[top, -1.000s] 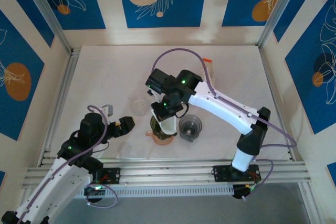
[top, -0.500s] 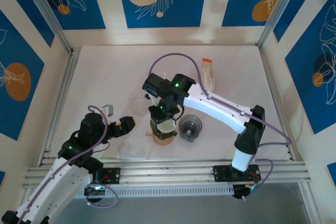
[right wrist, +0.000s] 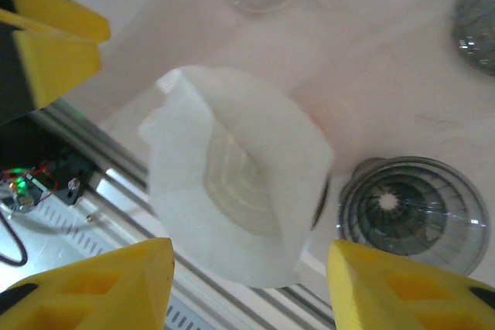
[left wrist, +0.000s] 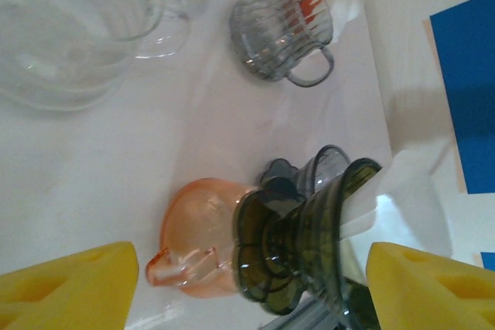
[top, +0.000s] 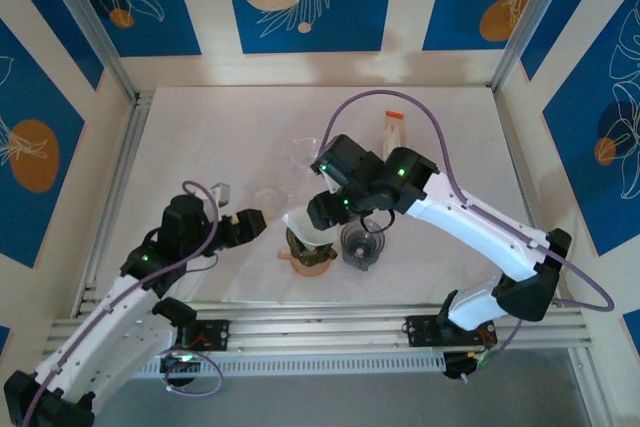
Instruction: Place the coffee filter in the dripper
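Observation:
The white paper coffee filter stands open, tilted, in the dark green dripper, and its upper edge sticks out past the rim. The dripper sits on an orange glass server. My right gripper hovers just above the filter, open, with a yellow finger on either side and clear of the paper. My left gripper is open just left of the server, its yellow fingertips wide apart and touching nothing.
A second grey dripper stands right beside the green one. A grey ribbed cup, clear glassware and an orange-topped bag lie farther back. The table's metal rail runs close in front.
My right gripper has opened, let go of the filter and pulled up and to the right. The left arm has come forward toward the server, its jaws a little narrower.

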Tool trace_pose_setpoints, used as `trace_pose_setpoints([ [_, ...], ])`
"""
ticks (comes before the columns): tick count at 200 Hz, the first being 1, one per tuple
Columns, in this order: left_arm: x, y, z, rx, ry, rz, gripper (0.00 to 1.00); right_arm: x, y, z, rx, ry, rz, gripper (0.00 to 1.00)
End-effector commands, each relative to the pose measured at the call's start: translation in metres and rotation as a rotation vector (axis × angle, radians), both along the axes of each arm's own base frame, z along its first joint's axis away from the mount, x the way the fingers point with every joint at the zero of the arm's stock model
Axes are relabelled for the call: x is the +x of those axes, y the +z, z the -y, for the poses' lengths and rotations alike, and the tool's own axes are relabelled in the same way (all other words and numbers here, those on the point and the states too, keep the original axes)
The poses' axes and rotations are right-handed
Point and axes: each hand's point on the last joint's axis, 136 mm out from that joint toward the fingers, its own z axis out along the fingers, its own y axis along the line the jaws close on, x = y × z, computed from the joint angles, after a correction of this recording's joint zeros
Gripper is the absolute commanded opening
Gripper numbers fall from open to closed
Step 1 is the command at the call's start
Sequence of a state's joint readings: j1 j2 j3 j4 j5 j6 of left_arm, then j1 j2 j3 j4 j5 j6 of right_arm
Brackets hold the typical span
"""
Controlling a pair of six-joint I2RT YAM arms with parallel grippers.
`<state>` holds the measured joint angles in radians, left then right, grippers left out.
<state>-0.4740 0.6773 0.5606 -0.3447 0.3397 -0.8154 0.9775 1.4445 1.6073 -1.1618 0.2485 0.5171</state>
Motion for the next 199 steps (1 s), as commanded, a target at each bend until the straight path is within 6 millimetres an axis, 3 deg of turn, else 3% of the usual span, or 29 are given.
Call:
trace_pose_setpoints([
  [1,0.006,0.035,0.016,-0.056,-0.066,0.080,0.76,0.010,-0.022,0.000,-0.026,-0.002,-0.027,0.53],
  [44,0.011,0.038,0.025,-0.047,-0.085,0.079,0.76,0.012,-0.044,-0.009,-0.032,0.029,-0.103,0.49],
  [78,0.010,0.037,0.028,-0.050,-0.094,0.073,0.75,0.010,-0.054,-0.007,-0.056,0.028,-0.120,0.31],
  [127,0.006,0.035,0.039,-0.038,-0.132,0.067,0.65,0.007,-0.058,-0.003,-0.130,0.034,-0.063,0.07],
  [199,-0.011,0.013,0.052,0.064,-0.202,0.045,0.62,0.007,-0.066,0.004,-0.264,0.030,0.023,0.02],
])
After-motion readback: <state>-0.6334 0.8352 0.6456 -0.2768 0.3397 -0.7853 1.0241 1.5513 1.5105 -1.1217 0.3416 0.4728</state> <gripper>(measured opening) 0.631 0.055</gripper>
